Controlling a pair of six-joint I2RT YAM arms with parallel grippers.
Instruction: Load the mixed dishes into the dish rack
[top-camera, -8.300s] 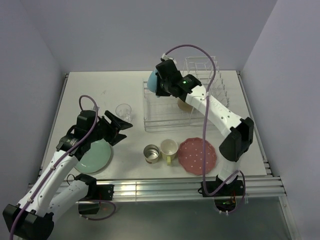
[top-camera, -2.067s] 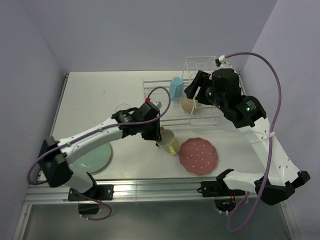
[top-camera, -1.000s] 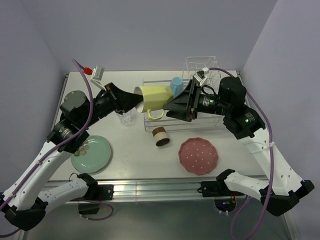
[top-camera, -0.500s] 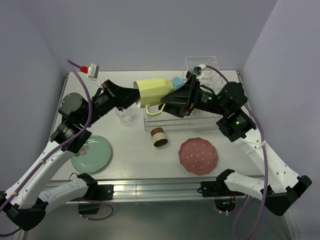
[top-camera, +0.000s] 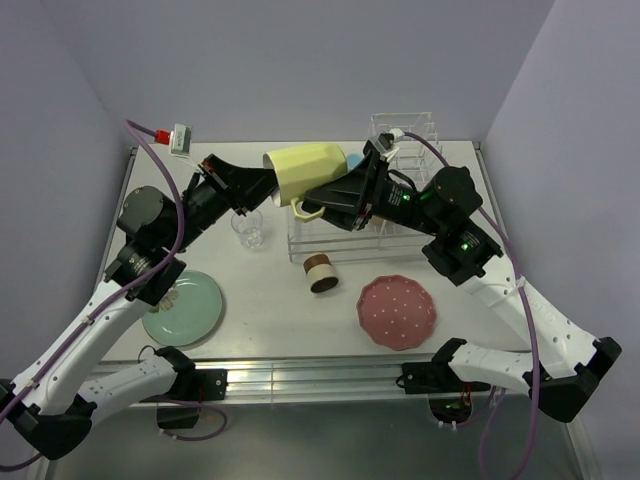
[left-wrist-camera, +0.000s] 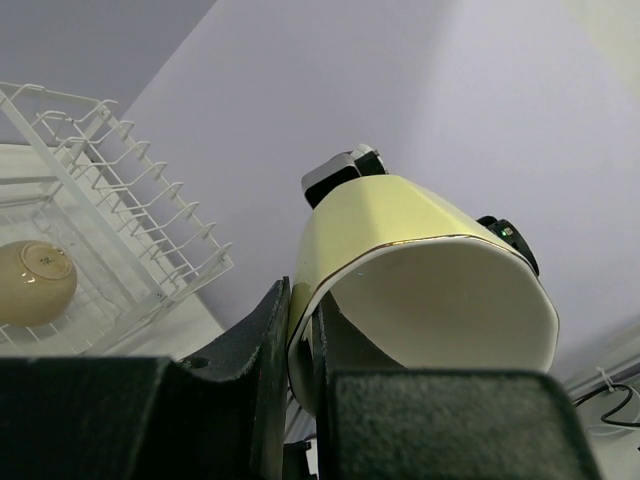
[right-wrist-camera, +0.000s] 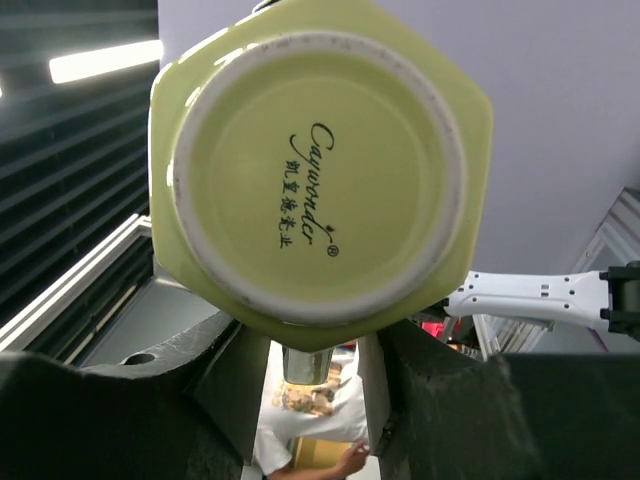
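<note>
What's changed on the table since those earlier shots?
The left gripper took the yellow-green mug by its rim and lifted it off the table, toward the dish rack; the right gripper now straddles its handle. The small metallic-tan cup tipped onto its side. The light-blue mug now sits in the rack. The mint-green plate, pink plate and clear glass stayed put.

A robotics lab test cell: plain lavender panels (top-camera: 300, 70) box in a white table (top-camera: 190, 190) on three sides. Ribbed aluminium rails (top-camera: 320, 378) edge its near side, where a white-and-black left arm (top-camera: 95, 330) and right arm (top-camera: 545, 320) are bolted, trailing purple cables (top-camera: 150, 135).
</note>
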